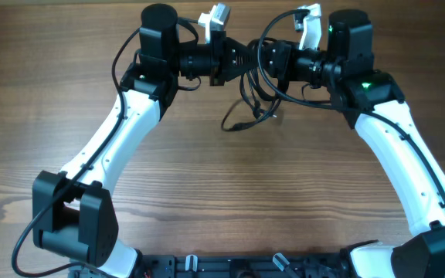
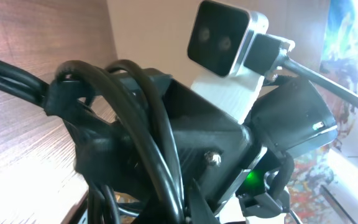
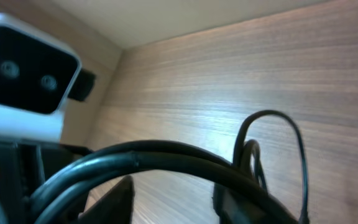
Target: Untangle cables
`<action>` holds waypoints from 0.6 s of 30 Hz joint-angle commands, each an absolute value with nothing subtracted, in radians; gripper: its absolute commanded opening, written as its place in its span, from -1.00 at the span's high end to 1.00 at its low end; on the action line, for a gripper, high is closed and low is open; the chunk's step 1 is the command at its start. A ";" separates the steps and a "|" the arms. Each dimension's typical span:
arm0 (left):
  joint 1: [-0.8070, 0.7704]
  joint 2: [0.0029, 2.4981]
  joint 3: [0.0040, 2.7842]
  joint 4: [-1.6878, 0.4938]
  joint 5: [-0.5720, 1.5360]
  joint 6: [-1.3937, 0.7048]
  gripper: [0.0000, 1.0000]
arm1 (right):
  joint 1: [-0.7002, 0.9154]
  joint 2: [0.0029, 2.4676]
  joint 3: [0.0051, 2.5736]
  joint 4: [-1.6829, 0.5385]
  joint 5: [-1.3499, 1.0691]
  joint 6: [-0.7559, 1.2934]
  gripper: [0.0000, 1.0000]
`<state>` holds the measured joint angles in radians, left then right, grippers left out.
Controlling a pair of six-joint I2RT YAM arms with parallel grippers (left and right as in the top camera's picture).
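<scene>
Cables [image 1: 251,108] dangle tangled between left gripper [image 1: 238,59] and right gripper [image 1: 266,55] down to the desk [image 1: 230,193], whether either is clamped I cannot tell; pulling apart could cinch the knot or snag arm wires [image 1: 119,58].

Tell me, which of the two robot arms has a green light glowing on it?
The right arm: a green light shines near its wrist, while the left arm shows none from overhead.

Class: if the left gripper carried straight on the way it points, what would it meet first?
The left gripper points straight at the right gripper, close by. It would likely meet the black cables looped between them first, then that gripper; depth is unclear.
</scene>
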<state>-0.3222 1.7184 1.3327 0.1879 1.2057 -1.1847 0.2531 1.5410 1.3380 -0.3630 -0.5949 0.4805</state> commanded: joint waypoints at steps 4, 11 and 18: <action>-0.293 1.709 1.346 0.199 1.202 -1.123 0.92 | 0.212 1.527 1.348 -0.416 -0.613 0.532 -0.18; -0.242 1.709 1.346 0.154 1.077 -0.865 0.92 | 0.078 1.400 1.348 -0.564 -0.659 0.482 -0.18; -0.245 1.709 1.346 -0.080 0.752 -0.929 0.92 | 0.075 1.401 1.348 -0.703 -0.607 0.469 -0.17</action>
<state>-0.2428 1.7187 1.3346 -0.0067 0.9562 -0.9096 0.0647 1.3987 1.3380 -0.6823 -0.6338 0.4889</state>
